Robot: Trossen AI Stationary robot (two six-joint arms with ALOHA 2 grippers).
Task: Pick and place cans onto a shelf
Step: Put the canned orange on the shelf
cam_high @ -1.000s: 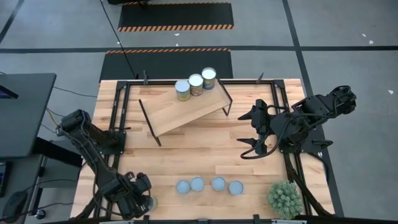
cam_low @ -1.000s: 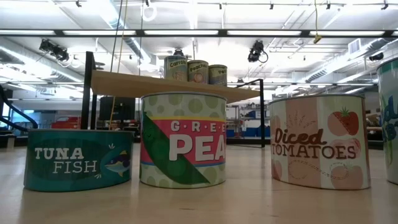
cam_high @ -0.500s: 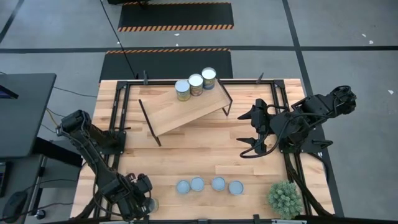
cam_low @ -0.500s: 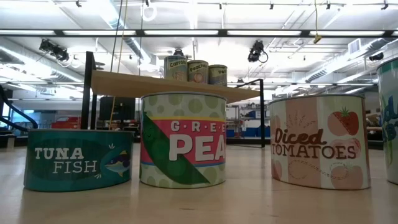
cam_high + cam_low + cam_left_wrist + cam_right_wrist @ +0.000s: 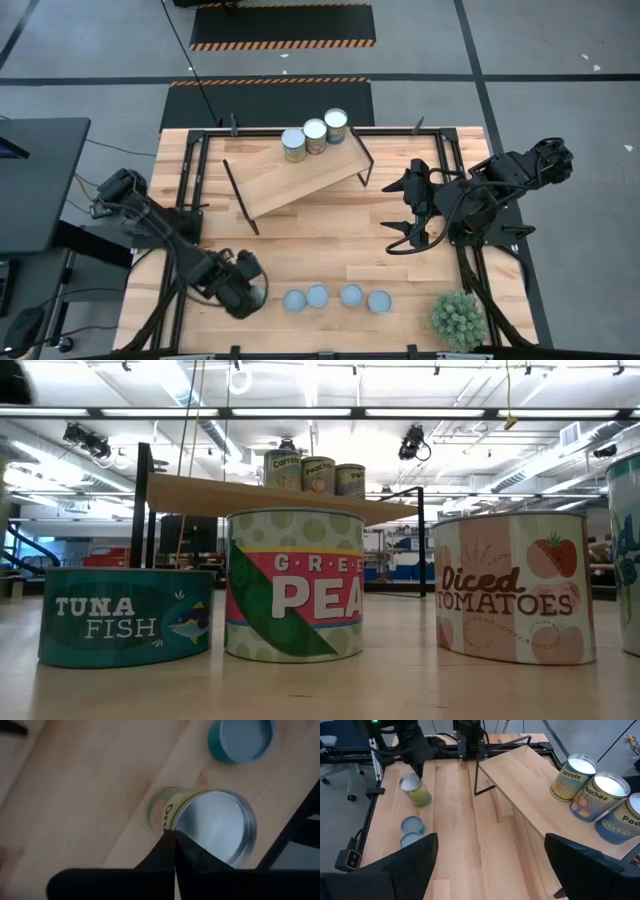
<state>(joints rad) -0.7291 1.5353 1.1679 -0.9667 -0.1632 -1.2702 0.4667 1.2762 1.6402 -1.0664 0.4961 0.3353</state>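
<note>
Right wrist view: left fingers (image 5: 415,767) seemingly grip a tilted can (image 5: 416,791), top leaning shelfward.

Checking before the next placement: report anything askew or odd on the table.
One can hangs tilted in the left claw, apparently lifted, near the row of four. The shelf sits skewed to the table edges, three cans bunched at one end. The right claw waits open beside it. Nothing spilled shows.

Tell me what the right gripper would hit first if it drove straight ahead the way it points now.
Probably nothing on the bare tabletop right ahead: the open right gripper aims between the shelf and the low cans. Farther on, perhaps the left gripper; depth unclear.
</note>
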